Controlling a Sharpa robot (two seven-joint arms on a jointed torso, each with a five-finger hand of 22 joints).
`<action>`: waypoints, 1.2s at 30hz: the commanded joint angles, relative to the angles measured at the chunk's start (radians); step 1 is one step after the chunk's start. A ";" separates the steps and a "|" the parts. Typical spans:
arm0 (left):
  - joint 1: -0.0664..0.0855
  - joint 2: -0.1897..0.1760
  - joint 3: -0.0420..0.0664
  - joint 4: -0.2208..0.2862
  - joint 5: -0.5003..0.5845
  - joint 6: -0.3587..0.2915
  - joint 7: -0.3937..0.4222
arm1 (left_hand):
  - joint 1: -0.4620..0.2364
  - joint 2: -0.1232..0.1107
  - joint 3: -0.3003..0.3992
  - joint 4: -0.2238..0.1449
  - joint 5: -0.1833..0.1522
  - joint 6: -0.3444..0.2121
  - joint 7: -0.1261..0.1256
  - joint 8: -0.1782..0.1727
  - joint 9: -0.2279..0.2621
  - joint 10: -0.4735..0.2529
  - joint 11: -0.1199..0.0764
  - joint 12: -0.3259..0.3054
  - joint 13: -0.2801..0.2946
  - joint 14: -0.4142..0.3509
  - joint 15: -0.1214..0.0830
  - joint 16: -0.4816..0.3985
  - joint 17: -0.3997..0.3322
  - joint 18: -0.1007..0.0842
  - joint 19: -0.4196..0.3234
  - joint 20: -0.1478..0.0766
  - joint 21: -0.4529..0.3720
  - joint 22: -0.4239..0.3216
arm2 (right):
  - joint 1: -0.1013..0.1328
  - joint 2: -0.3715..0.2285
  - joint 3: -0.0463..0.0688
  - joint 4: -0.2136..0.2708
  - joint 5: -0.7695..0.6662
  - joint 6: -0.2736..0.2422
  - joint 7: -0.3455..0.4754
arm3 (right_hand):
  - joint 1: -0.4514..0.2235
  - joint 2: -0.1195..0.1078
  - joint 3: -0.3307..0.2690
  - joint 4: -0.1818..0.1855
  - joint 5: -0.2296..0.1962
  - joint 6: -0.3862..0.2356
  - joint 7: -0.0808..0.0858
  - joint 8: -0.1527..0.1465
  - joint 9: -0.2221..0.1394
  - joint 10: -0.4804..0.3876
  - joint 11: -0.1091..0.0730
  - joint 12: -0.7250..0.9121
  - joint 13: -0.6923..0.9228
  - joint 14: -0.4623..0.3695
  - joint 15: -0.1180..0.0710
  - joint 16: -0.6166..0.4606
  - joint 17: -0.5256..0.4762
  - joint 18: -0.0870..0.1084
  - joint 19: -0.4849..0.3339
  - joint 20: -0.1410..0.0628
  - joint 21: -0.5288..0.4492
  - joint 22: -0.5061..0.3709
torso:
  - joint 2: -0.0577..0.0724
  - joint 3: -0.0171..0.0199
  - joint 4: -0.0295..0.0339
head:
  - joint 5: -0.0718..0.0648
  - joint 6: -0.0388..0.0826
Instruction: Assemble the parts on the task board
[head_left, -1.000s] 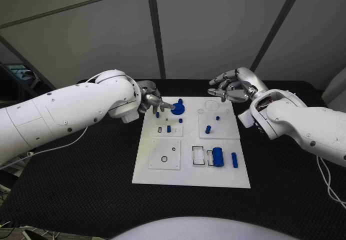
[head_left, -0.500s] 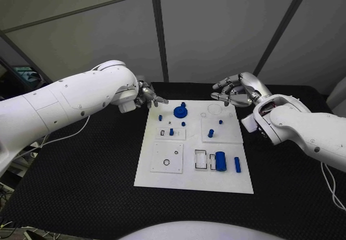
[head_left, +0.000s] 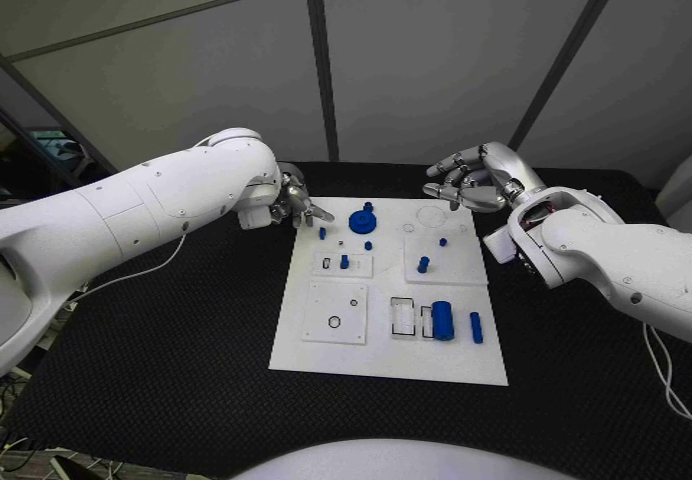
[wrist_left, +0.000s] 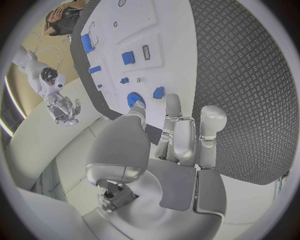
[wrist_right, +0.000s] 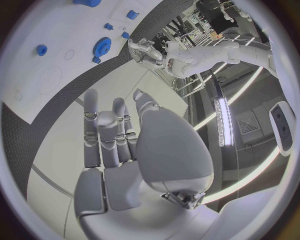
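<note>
Left silver hand (head_left: 294, 203) has lowered toward the white task board (head_left: 387, 358) at its far-left corner, empty and loosely spread; right hand (head_left: 469, 180) unmoved; blue gear (head_left: 362, 214) left seated there, other blue parts pending.

left hand (head_left: 296, 203): palm hidden behind own arm in head view
right hand (head_left: 469, 180): fingertips curled, contact unclear
task board (head_left: 378, 355): 12 o'clock edge cut off in left wrist view
small parts (head_left: 346, 263): shapes too small to tell
</note>
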 joint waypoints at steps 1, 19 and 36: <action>0.000 0.005 -0.001 -0.006 -0.024 0.029 0.019 | 0.008 0.004 -0.008 0.001 -0.004 0.007 -0.001 -0.006 -0.002 -0.007 0.000 0.006 -0.001 0.009 0.009 -0.002 0.000 -0.002 0.002 0.004 -0.005 0.002 | 0.001 0.002 0.001 0.000 0.003 0.003 0.004 | -0.011 0.000 0.000 0.008 0.007 -0.008 -0.002 0.004 -0.001 -0.006 0.001 0.002 -0.001 -0.007 -0.002 -0.004 -0.001 0.013 0.009 0.000 -0.004 -0.001 | -0.001 0.0006 0.0004 | 0.000 -0.001; -0.003 0.028 -0.009 -0.026 -0.027 0.042 0.040 | 0.047 0.035 -0.021 -0.004 -0.002 0.035 -0.008 0.001 -0.013 -0.004 -0.006 0.014 -0.006 0.014 0.004 0.007 0.009 -0.005 0.015 0.001 0.005 0.021 | 0.001 0.007 0.001 -0.003 0.003 0.005 0.005 | -0.011 0.000 0.000 0.008 0.007 -0.008 -0.002 0.004 -0.001 -0.006 0.001 0.002 -0.001 -0.007 -0.002 -0.004 -0.001 0.013 0.009 0.000 -0.004 -0.001 | -0.002 0.0005 0.0010 | -0.004 -0.005; -0.008 0.043 -0.016 -0.045 -0.028 0.044 0.040 | 0.090 0.069 -0.023 -0.024 -0.001 0.059 -0.016 0.009 -0.020 0.000 -0.013 0.018 -0.013 0.018 -0.002 0.015 0.017 -0.008 0.026 -0.005 0.013 0.038 | 0.001 0.009 0.001 -0.004 0.003 0.006 0.005 | -0.009 0.000 0.003 0.008 0.009 -0.008 -0.002 0.005 -0.001 -0.007 0.001 0.002 -0.003 -0.006 -0.002 -0.005 -0.001 0.013 0.009 0.000 -0.006 -0.002 | -0.001 0.0004 0.0010 | -0.006 -0.007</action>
